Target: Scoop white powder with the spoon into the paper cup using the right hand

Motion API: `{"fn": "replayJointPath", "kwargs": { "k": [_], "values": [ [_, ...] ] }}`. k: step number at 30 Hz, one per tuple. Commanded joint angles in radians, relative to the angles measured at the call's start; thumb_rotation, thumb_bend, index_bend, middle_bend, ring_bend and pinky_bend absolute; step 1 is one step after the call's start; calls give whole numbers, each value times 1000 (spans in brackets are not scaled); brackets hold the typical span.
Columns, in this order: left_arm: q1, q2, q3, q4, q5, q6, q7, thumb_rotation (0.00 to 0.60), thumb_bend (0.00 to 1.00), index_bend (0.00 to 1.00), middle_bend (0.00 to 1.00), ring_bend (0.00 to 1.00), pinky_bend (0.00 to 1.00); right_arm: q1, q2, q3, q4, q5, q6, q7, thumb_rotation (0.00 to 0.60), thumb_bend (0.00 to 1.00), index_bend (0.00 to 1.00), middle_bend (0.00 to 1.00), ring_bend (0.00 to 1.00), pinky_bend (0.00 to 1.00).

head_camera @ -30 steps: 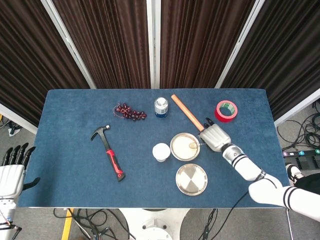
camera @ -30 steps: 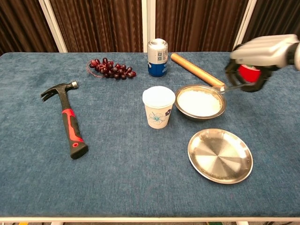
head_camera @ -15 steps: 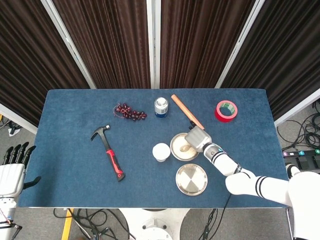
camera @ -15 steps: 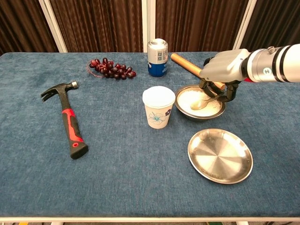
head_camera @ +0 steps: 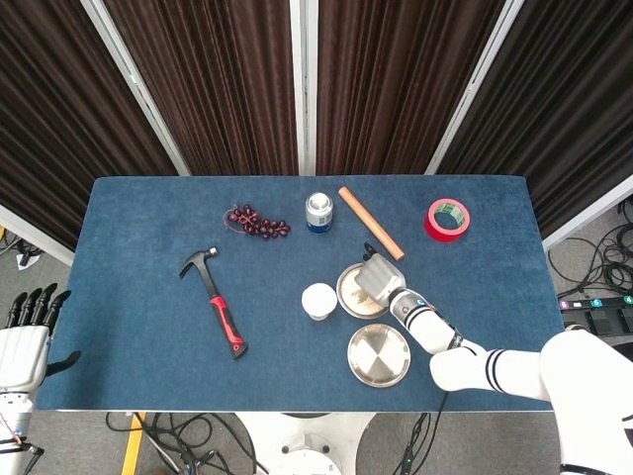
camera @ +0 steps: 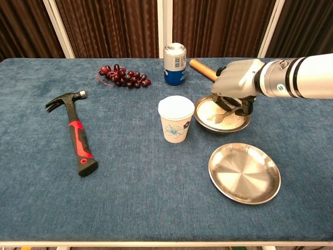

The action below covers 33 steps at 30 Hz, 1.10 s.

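Blue worktop (camera: pixel 130 187): the spoon (camera: pixel 217 115) is pinched by the right robot hand (camera: pixel 235 86) and dipped into the powder bowl (camera: pixel 222 115), beside the paper cup (camera: pixel 176 119), for loading.

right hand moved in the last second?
Yes. The right hand went left, from beside the red tape to over the powder bowl, nearer the paper cup.

The spoon (camera: pixel 219 114) is being held by the right hand (camera: pixel 235 86) over the bowl (camera: pixel 244 124), its tip being dipped into the white powder (camera: pixel 208 108) just beside the paper cup (camera: pixel 176 118).
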Motion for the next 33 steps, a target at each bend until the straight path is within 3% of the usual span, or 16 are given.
{"fn": "replayJointPath", "kwargs": {
  "k": [1, 13, 24, 33],
  "values": [
    [1, 1, 1, 0, 0, 0, 0, 600, 68, 186, 153, 43, 51, -1, 10, 2, -3, -3, 7, 26, 600, 378, 543, 561, 182, 0],
    [2, 0, 1, 2, 1, 2, 2, 600, 69, 186, 153, 43, 51, -84, 78, 30, -42, -83, 47, 232, 600, 378, 543, 566, 183, 0],
    [1, 18, -3, -29, 2, 8, 27, 600, 68, 186, 153, 43, 52, -141, 173, 101, -118, -261, 58, 444, 600, 377, 545, 567, 182, 0],
    [3, 23, -2, -36, 6, 14, 31, 600, 68, 186, 152, 43, 51, -79, 190, 143, -177, -311, 14, 425, 600, 378, 545, 568, 183, 0]
  ]
}}
